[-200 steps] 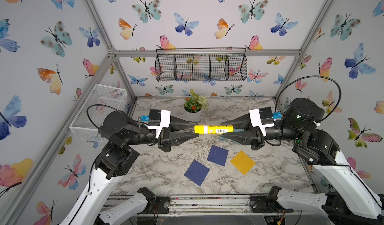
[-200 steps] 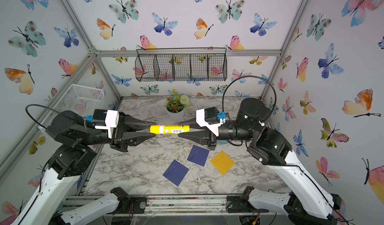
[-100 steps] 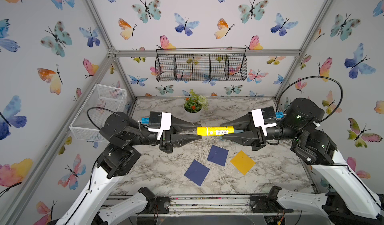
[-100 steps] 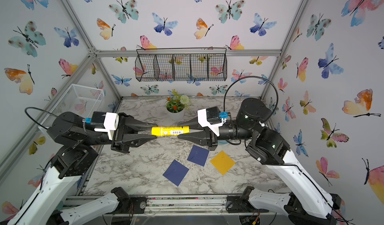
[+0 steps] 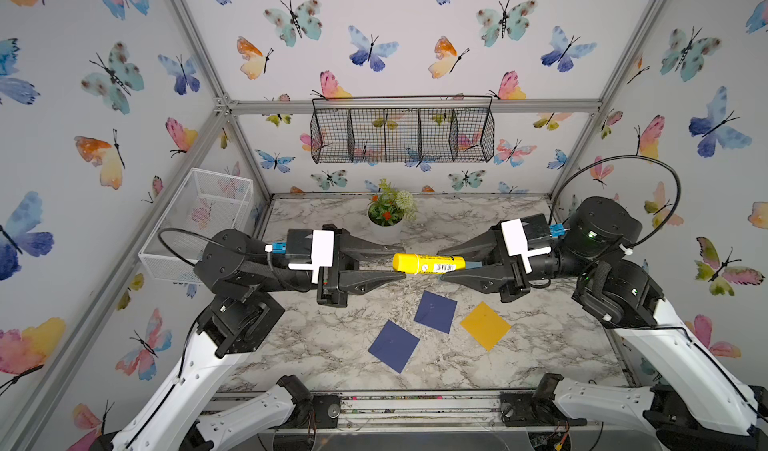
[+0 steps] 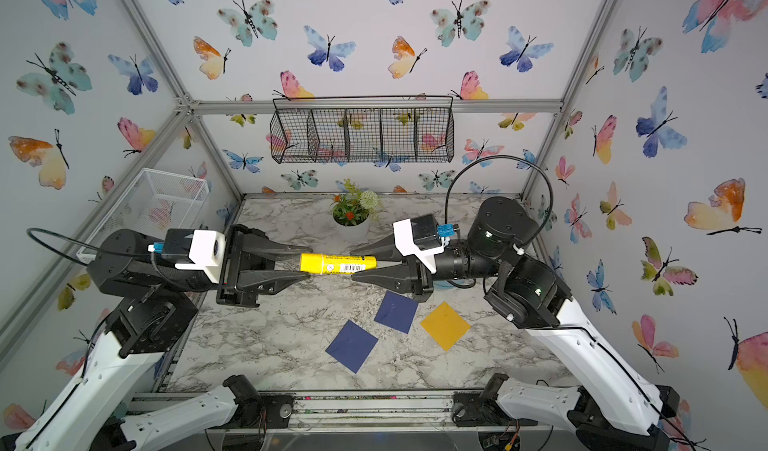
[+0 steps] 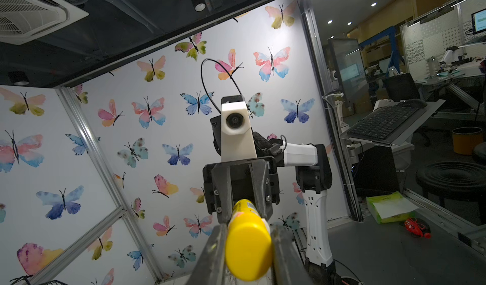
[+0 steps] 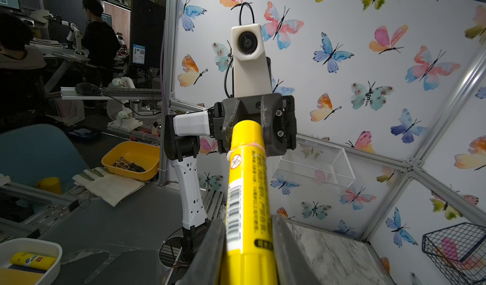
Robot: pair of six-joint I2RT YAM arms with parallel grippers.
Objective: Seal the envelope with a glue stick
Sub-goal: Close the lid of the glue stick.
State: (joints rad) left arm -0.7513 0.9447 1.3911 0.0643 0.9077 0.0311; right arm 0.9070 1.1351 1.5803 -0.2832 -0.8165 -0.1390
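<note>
Left jaws gripping cap (image 5: 404,262), right jaws gripping body, glue stick (image 5: 432,264) horizontal

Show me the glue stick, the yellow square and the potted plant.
glue stick (image 5: 428,264), in a top view, middle of its barrel
yellow square (image 5: 485,325), in a top view, its centre
potted plant (image 5: 380,211), in a top view, its leaves

Walls: we are seeing butterfly wallpaper (image 5: 415,54) behind the wire basket (image 5: 402,135).
Tabletop (image 5: 324,336): we are seeing marble veining below the wire basket.
</note>
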